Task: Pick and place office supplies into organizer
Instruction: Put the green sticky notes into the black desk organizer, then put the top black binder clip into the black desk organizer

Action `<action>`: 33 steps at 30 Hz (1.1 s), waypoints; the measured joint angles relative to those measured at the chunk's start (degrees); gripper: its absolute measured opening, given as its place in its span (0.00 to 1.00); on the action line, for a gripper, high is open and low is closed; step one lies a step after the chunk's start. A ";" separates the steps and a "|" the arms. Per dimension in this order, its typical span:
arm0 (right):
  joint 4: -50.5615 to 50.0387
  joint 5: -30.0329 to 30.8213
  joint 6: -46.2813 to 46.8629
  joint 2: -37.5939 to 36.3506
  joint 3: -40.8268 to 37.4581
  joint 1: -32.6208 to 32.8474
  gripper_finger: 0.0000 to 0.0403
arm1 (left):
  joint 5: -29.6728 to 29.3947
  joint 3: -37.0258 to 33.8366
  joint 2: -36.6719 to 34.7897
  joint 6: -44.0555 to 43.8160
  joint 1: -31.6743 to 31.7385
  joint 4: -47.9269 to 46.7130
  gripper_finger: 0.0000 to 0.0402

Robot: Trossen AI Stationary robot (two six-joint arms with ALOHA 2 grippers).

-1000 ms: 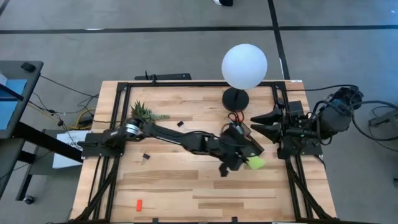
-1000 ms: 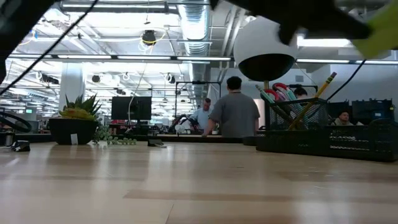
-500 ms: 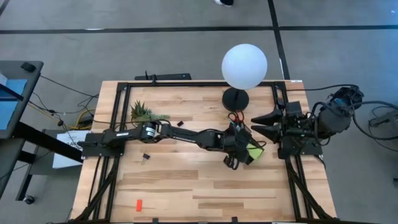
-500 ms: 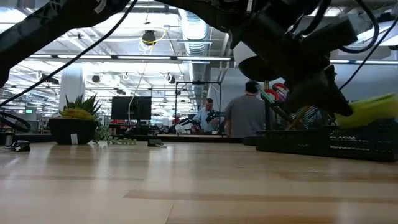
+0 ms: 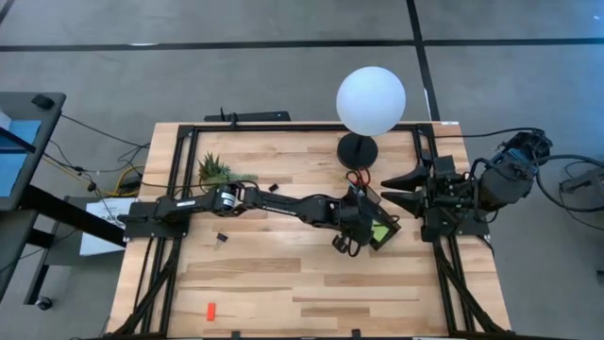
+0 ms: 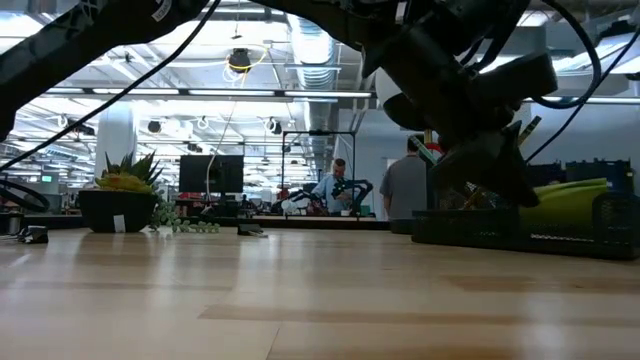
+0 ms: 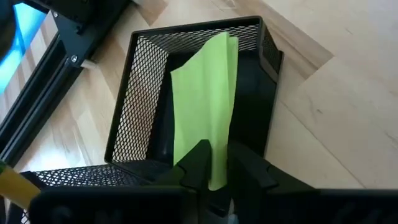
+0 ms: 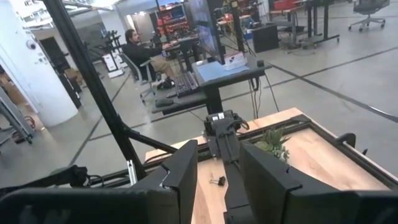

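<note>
My left gripper is just opening around the lime-green sticky-note pad. It reaches across the table to the black mesh organizer and is letting go of the pad in an open compartment at the organizer's near end. Red-handled scissors and pens stand in the organizer's far part. My right gripper waits open at the table's right edge, beside the organizer. Around the pad's near end my left gripper is parting its two fingers, which lie along the pad. It comes slanting down from the table's left. The pad sticks out past the fingertips, tilted, in the compartment. Whether its far end touches the mesh I cannot tell.
A white globe lamp on a round black base stands just beyond the organizer. A spiky green plant sits far left. Two black clips and a red-orange piece lie on the wood. People show beyond the table.
My left gripper, now opening around the pad, has come down to the organizer. The pad was high above the table. It now is in the organizer's near compartment.
</note>
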 joint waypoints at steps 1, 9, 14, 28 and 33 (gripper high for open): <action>0.01 0.01 0.00 0.00 0.00 0.00 0.28 | 0.13 0.00 0.00 0.05 0.04 0.03 0.13; -0.02 -1.27 -0.03 0.02 0.00 0.00 0.28 | -0.35 0.00 0.00 -4.32 0.02 0.87 0.23; -0.52 -2.03 -0.04 0.15 0.00 0.00 0.28 | -0.45 0.00 -0.02 -9.05 -0.10 0.65 0.30; -6.65 -2.81 5.12 0.20 0.00 0.00 0.28 | -10.47 7.37 -1.69 -12.28 -3.33 -7.07 0.35; -6.81 -2.81 5.44 0.01 -0.01 0.00 0.28 | -10.33 7.67 -7.15 -24.72 -3.94 -16.41 0.35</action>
